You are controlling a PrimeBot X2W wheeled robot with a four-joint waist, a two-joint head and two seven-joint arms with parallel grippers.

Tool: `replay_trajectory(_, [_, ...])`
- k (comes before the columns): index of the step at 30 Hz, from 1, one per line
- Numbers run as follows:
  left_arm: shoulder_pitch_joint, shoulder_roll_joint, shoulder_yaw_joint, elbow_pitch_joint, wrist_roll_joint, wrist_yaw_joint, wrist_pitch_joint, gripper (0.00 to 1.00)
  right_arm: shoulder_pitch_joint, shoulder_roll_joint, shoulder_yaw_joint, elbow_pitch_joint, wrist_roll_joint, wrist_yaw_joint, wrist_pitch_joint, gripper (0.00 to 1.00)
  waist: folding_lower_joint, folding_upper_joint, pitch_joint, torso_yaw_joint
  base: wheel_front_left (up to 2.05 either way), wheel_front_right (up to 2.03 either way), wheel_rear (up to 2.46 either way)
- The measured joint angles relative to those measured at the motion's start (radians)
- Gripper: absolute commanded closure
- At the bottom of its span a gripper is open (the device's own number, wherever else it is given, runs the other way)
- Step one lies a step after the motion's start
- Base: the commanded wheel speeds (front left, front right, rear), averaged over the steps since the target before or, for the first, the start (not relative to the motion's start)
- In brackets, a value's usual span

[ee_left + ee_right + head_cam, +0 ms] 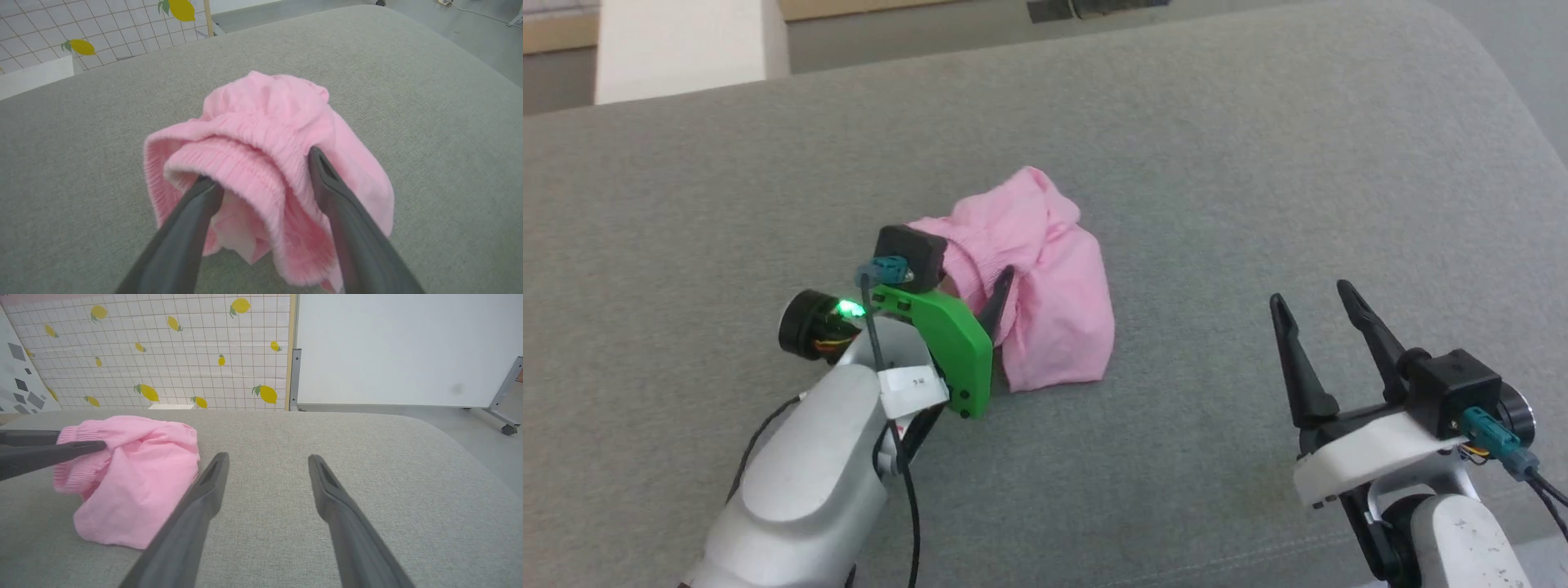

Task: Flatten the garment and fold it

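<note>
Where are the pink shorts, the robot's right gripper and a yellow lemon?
pink shorts (pixel 1058 302), head view, on the smooth cloth.
right gripper (pixel 1308 291), head view, midway between its fingertips.
yellow lemon (pixel 267 394), right wrist view, middle of the printed fruit.

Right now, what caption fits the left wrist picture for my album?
The open left gripper straddles the crumpled pink shorts on a grey cushion.

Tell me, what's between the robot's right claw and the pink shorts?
Just bare grey cushion. In the head view, nothing sits between the right gripper and the pink shorts.
</note>
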Motion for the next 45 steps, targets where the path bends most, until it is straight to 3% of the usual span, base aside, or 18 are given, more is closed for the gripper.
replay_trajectory(5, [0.004,0.023,0.037,-0.053,-0.008,0.019,-0.032,0.00,0.010,-0.015,-0.012,0.003,0.004,0.000,0.023,0.00,0.0000,0.0000,-0.045,0.047,0.00,0.00,0.00])
replay_trajectory(15, [0.147,0.140,0.145,-0.220,-0.010,0.110,-0.160,0.00,0.056,-0.049,-0.042,-0.025,0.035,0.000,0.055,0.00,0.0000,0.0000,-0.155,0.171,0.00,0.00,0.00])
replay_trajectory(23, [0.370,0.189,0.120,-0.374,0.065,0.188,-0.254,0.00,0.106,-0.053,-0.056,-0.056,0.047,0.000,0.064,0.00,0.0000,-0.0001,-0.209,0.243,0.00,0.00,0.00])
replay_trajectory(31, [0.488,0.194,0.083,-0.436,0.130,0.244,-0.327,0.00,0.137,-0.050,-0.055,-0.060,0.047,0.000,0.060,0.00,0.0000,0.0000,-0.235,0.265,0.00,0.00,0.00])
replay_trajectory(39, [0.507,0.200,0.065,-0.454,0.137,0.249,-0.331,0.00,0.140,-0.044,-0.055,-0.061,0.047,0.000,0.059,0.00,0.0000,-0.0001,-0.229,0.261,0.00,0.00,0.00])
replay_trajectory(45, [0.494,0.205,0.036,-0.480,0.126,0.212,-0.267,0.00,0.140,-0.043,-0.054,-0.061,0.047,0.000,0.058,0.00,0.0000,-0.0001,-0.209,0.254,0.00,0.00,0.00])
